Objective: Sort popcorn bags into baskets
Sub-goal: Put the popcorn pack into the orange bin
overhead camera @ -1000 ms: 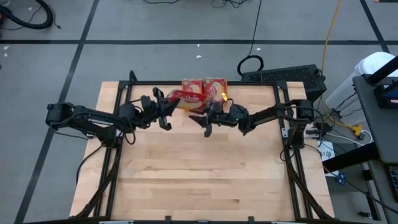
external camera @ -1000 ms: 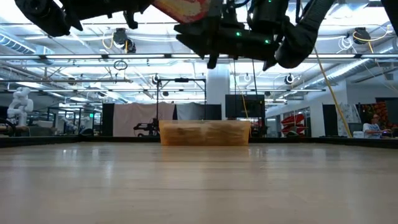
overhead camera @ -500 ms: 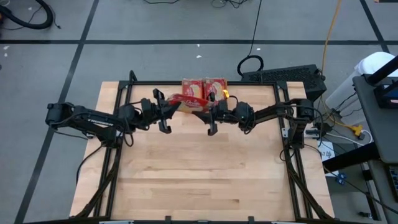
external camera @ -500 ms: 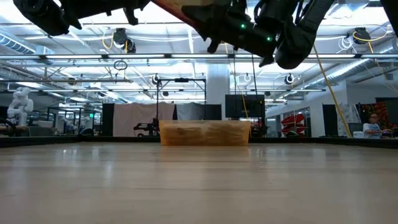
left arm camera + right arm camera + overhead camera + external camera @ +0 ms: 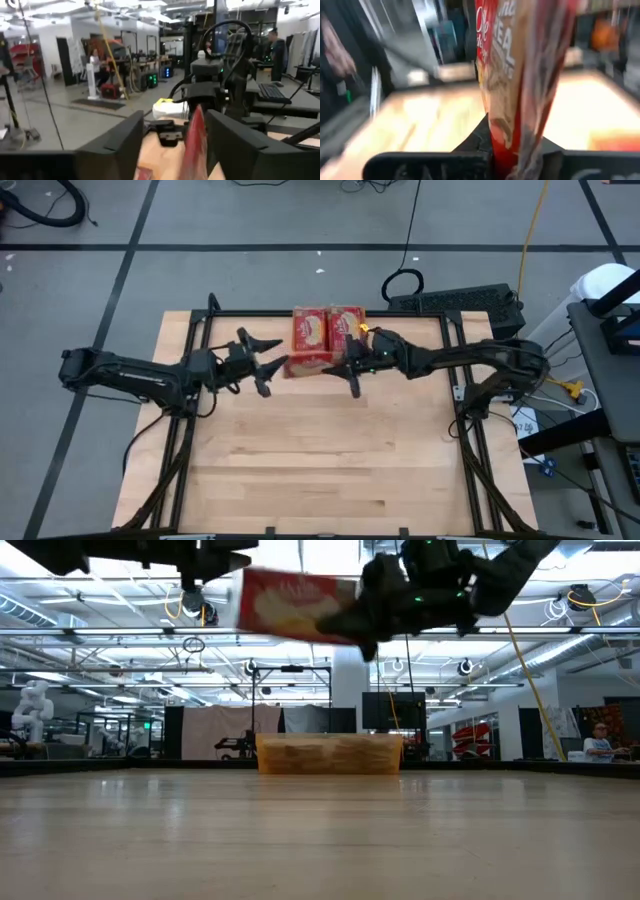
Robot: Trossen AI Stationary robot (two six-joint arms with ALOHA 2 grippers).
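Left arm stretched high above the surface (image 5: 320,470), its pincer (image 5: 268,357) spread wide and empty, tips just beside the popcorn bag (image 5: 308,363). Looked like a handover just finished. Bag aloft, clamped by the shut right pincer (image 5: 352,360), just short of the orange basket (image 5: 297,311) already holding packets. Next, probably: carry onward over the basket, then release.

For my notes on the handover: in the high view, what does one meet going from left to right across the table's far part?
Left pincer, open → held popcorn bag → right pincer, shut on it.
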